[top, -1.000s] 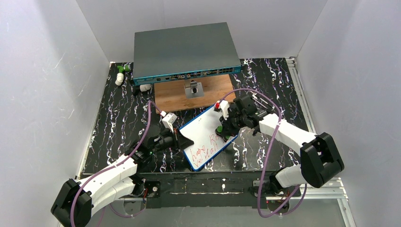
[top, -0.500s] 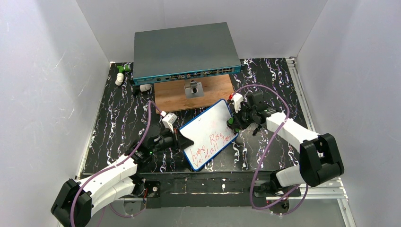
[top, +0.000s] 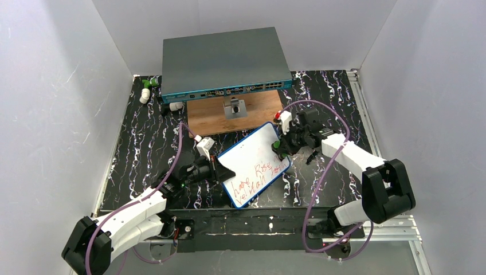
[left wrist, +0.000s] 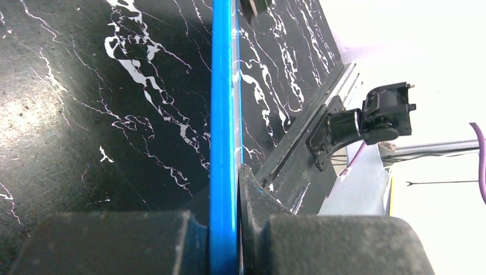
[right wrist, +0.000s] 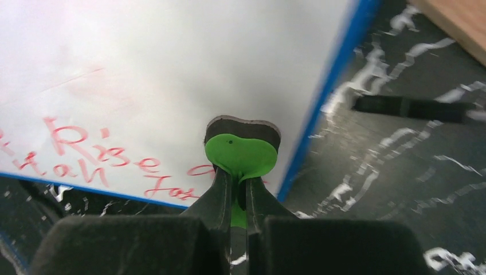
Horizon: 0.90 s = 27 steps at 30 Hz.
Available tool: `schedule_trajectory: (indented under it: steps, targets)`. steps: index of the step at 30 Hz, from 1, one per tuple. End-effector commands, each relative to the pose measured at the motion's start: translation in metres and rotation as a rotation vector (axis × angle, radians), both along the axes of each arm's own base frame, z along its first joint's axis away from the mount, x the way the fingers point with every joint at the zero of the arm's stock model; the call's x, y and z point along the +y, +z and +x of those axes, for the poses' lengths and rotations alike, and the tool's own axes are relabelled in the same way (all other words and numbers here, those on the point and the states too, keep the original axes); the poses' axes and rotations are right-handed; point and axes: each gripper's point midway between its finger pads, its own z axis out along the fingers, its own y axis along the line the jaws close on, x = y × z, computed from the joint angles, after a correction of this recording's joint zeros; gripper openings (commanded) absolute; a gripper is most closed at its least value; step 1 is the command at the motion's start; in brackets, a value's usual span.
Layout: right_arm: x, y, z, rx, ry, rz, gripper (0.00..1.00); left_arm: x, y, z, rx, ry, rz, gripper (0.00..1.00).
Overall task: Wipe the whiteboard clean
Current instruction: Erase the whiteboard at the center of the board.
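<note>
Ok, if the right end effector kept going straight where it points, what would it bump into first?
Probably the whiteboard: the right end effector grips a green eraser aimed at its white surface, near the red writing. Whether the eraser touches yet is unclear.

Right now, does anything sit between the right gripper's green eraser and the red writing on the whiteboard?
Nothing visible does. The right gripper holds the green eraser over the whiteboard near its edge, and the red writing lies just beside it on bare board.
</note>
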Motion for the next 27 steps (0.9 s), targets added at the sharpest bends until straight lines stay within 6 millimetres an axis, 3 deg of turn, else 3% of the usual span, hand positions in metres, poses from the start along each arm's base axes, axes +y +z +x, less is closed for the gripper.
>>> schedule_trajectory:
  steps: [1, 5, 11, 18, 27]
  targets:
    - [0.047, -0.001, -0.062, 0.089, 0.295, 0.047, 0.01, -0.002, -0.013, -0.021, 0.009, -0.108, 0.033, 0.00]
    - [0.075, 0.013, -0.092, -0.012, 0.466, 0.043, 0.01, -0.002, -0.016, -0.018, 0.024, -0.087, 0.031, 0.00]
    - [0.104, 0.029, -0.107, -0.250, 0.687, -0.076, 0.01, -0.003, -0.022, -0.010, 0.053, -0.045, 0.031, 0.00]
    - [0.123, 0.018, -0.128, -0.372, 0.848, -0.233, 0.01, -0.009, -0.026, 0.000, 0.095, -0.003, 0.006, 0.00]
    - [0.129, 0.001, -0.154, -0.493, 0.973, -0.373, 0.01, -0.014, -0.019, 0.017, 0.119, 0.018, -0.021, 0.00]
